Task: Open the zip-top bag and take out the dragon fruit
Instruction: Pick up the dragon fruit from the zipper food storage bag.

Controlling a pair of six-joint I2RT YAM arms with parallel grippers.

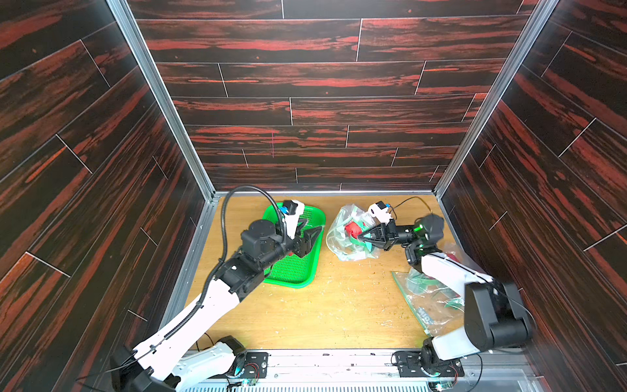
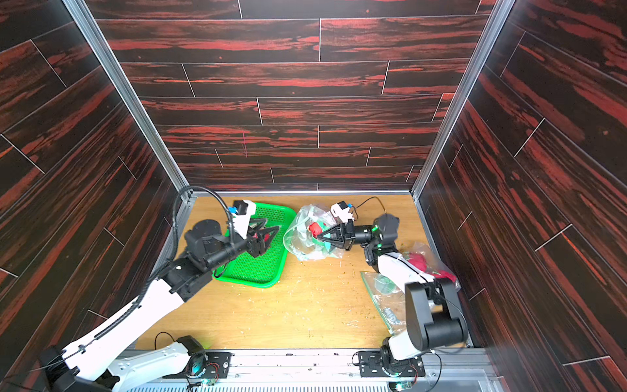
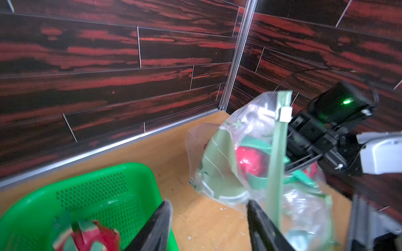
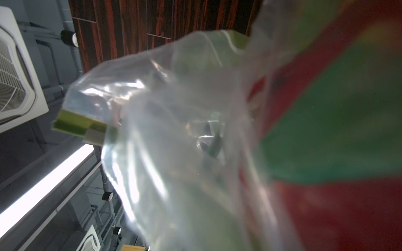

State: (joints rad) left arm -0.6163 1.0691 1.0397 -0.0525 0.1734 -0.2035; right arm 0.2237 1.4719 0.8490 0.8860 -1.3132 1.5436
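My left gripper (image 1: 310, 228) hangs over the green basket (image 1: 295, 268) at the far left, its jaws spread and empty. One dragon fruit (image 3: 91, 236) already lies in this basket, so I judge that part is done. To the right, my right gripper (image 1: 360, 236) is pressed together on the plastic of the zip-top bag (image 1: 339, 244). Another dragon fruit (image 1: 353, 229) sits inside the bag, and crumpled plastic is around it. Whether the mouth is open, I cannot tell. At the near right, more bags (image 1: 427, 305) lie partly under my right arm, one with a red fruit (image 2: 419, 261). I think these remain to be done.
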